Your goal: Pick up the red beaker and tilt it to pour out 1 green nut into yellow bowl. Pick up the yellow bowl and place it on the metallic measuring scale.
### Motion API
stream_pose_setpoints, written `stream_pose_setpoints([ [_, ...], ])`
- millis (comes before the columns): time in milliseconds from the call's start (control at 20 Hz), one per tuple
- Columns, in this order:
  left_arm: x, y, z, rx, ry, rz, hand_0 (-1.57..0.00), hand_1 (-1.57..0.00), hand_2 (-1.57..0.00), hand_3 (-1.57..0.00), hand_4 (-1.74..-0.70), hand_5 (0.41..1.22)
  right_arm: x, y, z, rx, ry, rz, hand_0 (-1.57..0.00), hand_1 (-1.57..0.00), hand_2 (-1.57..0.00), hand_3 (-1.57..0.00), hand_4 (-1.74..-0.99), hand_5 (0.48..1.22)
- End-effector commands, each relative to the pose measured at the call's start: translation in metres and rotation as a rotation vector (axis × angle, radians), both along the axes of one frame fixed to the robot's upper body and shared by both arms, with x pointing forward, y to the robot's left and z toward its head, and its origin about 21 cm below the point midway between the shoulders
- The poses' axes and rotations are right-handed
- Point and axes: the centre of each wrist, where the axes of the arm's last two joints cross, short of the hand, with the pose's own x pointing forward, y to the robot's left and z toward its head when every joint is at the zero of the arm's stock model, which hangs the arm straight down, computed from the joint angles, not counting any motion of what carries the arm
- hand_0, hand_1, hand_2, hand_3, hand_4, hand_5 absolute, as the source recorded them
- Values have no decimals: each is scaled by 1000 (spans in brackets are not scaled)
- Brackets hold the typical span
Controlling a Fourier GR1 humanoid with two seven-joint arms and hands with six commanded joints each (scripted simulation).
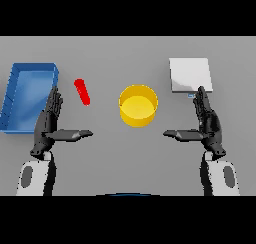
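Both hands flat open, nothing held: left hand (47,123) near beaker (82,92), right hand (207,122) below scale (189,74). Beaker stands tilted left of bowl (138,105), apart. It's prob light, stiff, slick (thin tube), so you grab mid-body w/ left, easy on the tilt.

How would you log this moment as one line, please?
left hand open, by red beaker | right hand open, below scale | yellow bowl on table | nothing grasped

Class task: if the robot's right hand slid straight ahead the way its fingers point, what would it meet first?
The right hand would probably meet the metallic scale first, at its near edge; height above the table is unclear.
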Motion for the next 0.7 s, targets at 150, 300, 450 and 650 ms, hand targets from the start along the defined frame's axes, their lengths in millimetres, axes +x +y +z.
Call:
stream_pose_setpoints([
  [150, 4, 1, 1, 1, 5, 1, 1, 1, 1, 1, -1204, 652, 3, -1, 1, -1, 4, -1, 1, 1, 1, 1, -1245, 681],
  [300, 0, 3, 5, 78, -16, -21, 1, 1, 1, 1, -1204, 652, -4, -8, 4, -139, -83, 10, 1, 1, 1, 1, -1245, 681],
  [450, -11, 3, 18, 162, -25, -60, 1, 1, 1, 1, -1218, 654, -21, 0, 11, -296, -146, 47, 1, 1, 1, 1, -1235, 679],
  [650, -16, -2, 20, 191, -14, -93, 1, 1, 1, 1, -1230, 662, -20, -1, 10, -313, -138, 50, 1, 1, 1, 1, -1245, 681],
])
